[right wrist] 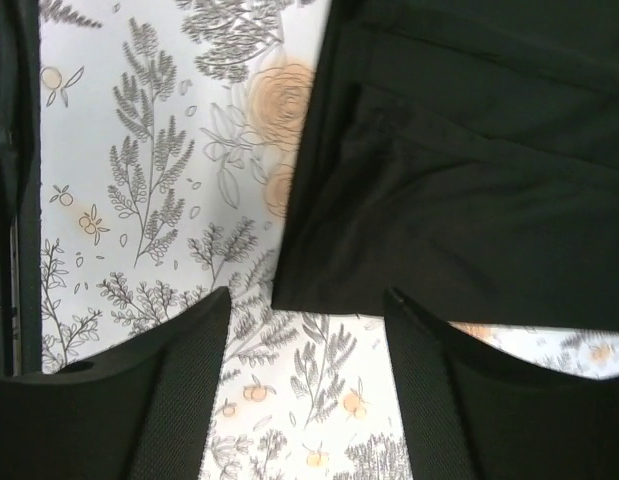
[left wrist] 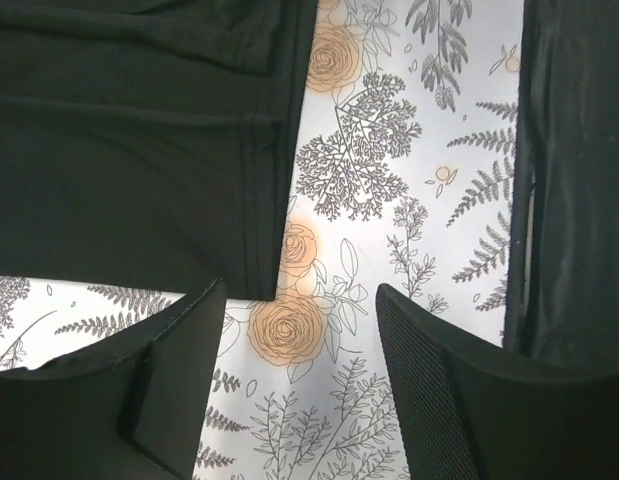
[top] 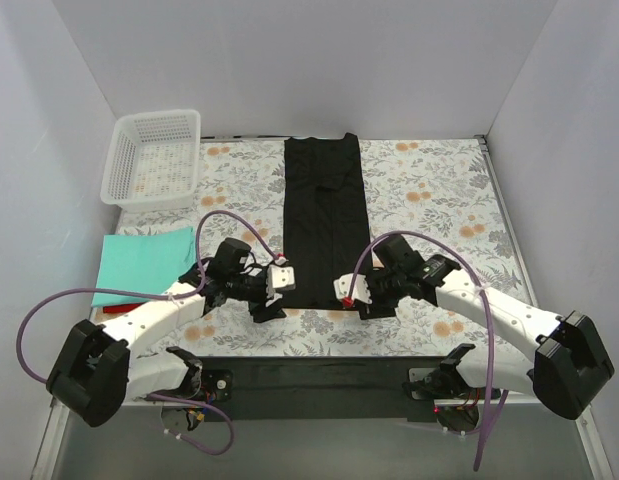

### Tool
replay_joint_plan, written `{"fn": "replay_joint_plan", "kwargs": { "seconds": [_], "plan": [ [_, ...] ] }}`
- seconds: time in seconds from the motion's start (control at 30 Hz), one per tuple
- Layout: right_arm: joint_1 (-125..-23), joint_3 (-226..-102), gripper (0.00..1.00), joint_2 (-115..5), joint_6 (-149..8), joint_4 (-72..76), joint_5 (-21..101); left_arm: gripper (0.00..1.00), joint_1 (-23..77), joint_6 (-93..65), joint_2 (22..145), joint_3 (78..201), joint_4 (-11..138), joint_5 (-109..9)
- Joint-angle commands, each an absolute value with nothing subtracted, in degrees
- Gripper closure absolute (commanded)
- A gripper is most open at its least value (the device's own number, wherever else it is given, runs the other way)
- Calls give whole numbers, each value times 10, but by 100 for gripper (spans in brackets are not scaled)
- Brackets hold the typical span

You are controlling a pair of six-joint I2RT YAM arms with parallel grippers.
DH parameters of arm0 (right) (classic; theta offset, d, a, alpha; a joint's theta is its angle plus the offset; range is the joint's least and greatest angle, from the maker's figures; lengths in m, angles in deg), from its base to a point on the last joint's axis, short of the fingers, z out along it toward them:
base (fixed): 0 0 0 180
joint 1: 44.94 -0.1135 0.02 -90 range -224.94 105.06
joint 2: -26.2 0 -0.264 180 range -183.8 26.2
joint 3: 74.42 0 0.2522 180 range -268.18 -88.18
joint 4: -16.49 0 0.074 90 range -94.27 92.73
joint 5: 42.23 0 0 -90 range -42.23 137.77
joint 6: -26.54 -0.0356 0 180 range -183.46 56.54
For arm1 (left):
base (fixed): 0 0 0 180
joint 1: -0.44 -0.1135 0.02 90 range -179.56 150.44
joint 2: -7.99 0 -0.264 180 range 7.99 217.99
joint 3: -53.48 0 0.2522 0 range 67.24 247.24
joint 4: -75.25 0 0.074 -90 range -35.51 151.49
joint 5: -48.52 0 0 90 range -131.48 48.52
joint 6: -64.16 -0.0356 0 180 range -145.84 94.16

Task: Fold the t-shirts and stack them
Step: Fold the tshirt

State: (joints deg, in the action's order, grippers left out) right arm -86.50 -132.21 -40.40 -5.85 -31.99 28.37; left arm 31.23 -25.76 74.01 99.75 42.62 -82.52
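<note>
Both grippers spread at the near corners of the folded black t-shirt.

We see the left gripper with its fingers apart and nothing pinched. The near left corner of the black t-shirt sits right at the gap between the tips, with the cloth running off toward 11 o'clock in that wrist view. The right gripper is the same, spread and holding nothing, and the near right corner runs off toward 1 o'clock. We cannot tell whether any finger touches the cloth. From above, the black t-shirt is a long narrow strip on the flowered tablecloth, running from the table's 12 o'clock edge to near 6 o'clock. A folded teal t-shirt lies at 9 o'clock, with a sliver of red t-shirt under its near edge. A white basket sits at 10 o'clock.
</note>
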Motion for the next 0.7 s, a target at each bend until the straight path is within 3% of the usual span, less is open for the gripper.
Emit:
{"fn": "replay_joint_plan", "kwargs": {
  "seconds": [0.0,0.13,0.67],
  "plan": [
    [-874,-1276,35,-397,-25,-250,254,40,334,-294,740,975,527,-793],
    [-877,-1252,43,-414,-4,-229,262,44,357,-321,764,950,566,-765],
    [-874,-1183,56,-489,-7,-139,297,53,362,-324,844,932,590,-764]
  ]
}}
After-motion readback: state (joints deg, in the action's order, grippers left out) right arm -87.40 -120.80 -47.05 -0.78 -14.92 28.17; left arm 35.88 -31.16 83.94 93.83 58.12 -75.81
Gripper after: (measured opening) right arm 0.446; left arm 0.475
